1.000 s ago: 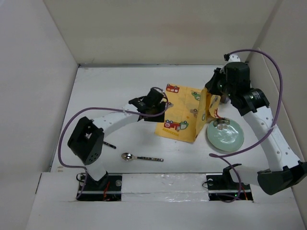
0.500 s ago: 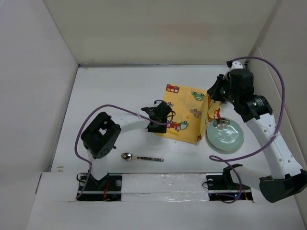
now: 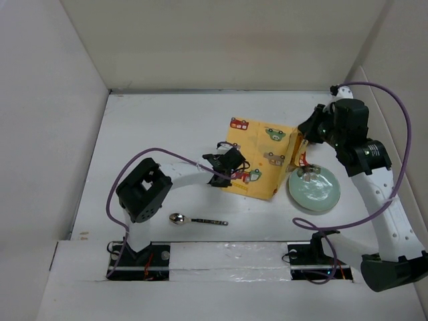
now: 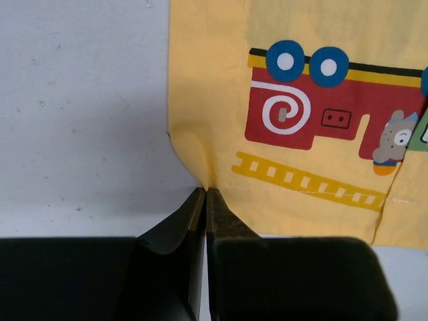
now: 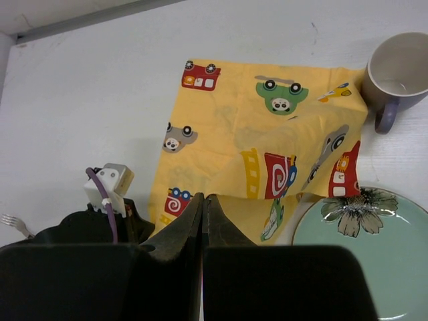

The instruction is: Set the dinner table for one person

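Note:
The yellow car-print placemat (image 3: 257, 157) lies on the white dinner table (image 3: 154, 127). Its right edge is raised off the surface. My left gripper (image 3: 226, 176) is shut on the placemat's (image 4: 301, 120) near-left corner, and the cloth puckers at the fingertips (image 4: 206, 190). My right gripper (image 3: 299, 142) is shut on the lifted right edge. From the right wrist the placemat (image 5: 261, 147) spreads out beyond the closed jaws (image 5: 204, 198), its car print running from them.
A pale green flowered plate (image 3: 314, 189) sits right of the placemat, partly under its raised edge (image 5: 374, 247). A mug (image 5: 398, 70) stands behind the plate. A spoon (image 3: 197, 219) lies near the front edge. A fork's tines (image 5: 13, 224) show beside the left arm.
The left gripper came down onto the placemat's near-left corner and shut on it. The right gripper moved right with the cloth edge, spreading the fold flatter.

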Controlling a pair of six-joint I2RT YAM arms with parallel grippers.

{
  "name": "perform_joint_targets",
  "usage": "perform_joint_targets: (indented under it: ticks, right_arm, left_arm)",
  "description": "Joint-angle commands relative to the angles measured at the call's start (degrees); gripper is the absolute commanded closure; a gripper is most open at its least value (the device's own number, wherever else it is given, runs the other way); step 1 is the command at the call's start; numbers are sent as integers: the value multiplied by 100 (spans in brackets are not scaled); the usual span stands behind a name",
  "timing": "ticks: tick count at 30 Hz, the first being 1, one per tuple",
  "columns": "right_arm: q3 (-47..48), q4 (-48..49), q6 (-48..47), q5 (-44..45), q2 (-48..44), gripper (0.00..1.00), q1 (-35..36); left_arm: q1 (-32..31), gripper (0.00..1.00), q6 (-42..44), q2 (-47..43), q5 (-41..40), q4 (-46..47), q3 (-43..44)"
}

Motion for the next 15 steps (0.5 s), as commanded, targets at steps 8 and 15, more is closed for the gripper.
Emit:
perform_joint_targets:
  ticks: [8,15]
  right_arm:
    - [1323,-268,-43,-329,11,100,-54]
    - [1825,766,326,-874,1293,100,-238]
  left_arm:
    - [1024,100,310,-2101,-270,-1263,1339]
    - [3564,100,1145,-2080,1066,-823,2768]
